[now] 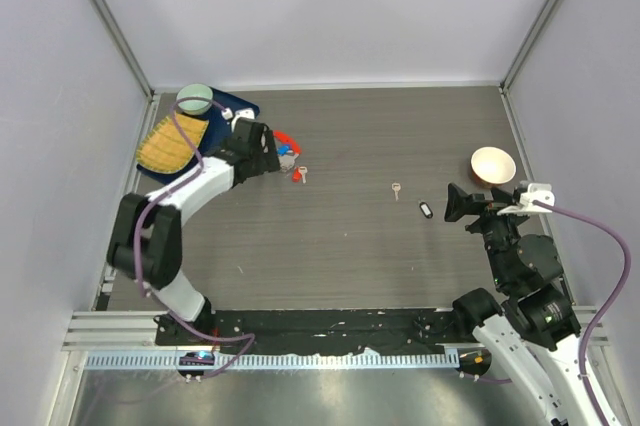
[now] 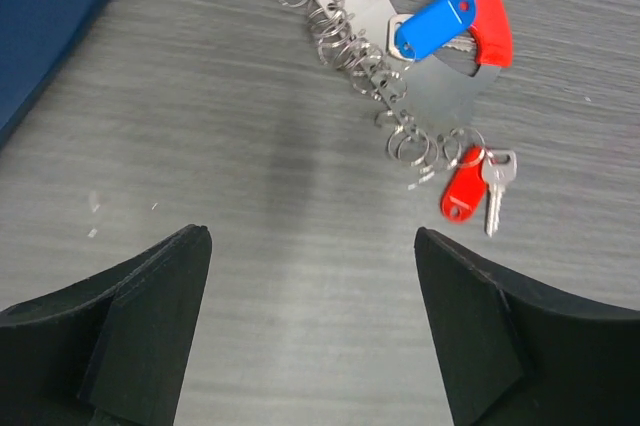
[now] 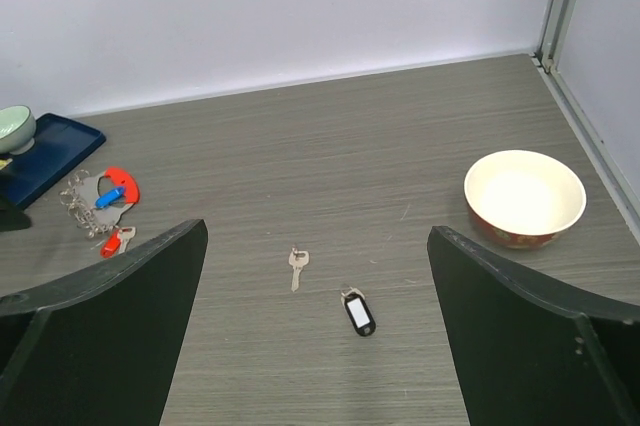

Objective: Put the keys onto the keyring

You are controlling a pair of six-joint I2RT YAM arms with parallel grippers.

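I see left gripper (image 2: 310, 246) open over pale grey ring-chain keyring (image 2: 345, 41) with red-tagged key (image 2: 497, 186); right gripper (image 3: 318, 233) open, plain silver key (image 3: 297, 266) ahead.

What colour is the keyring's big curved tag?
The curved tag is red, clearest in left wrist view.

White-and-black arms (image 1: 205, 182), purple cables (image 1: 580, 213), seemingly matte jaws.

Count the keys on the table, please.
2. The red-tagged key lies at the end of the keyring. The plain silver key lies alone mid-table, near the black fob.
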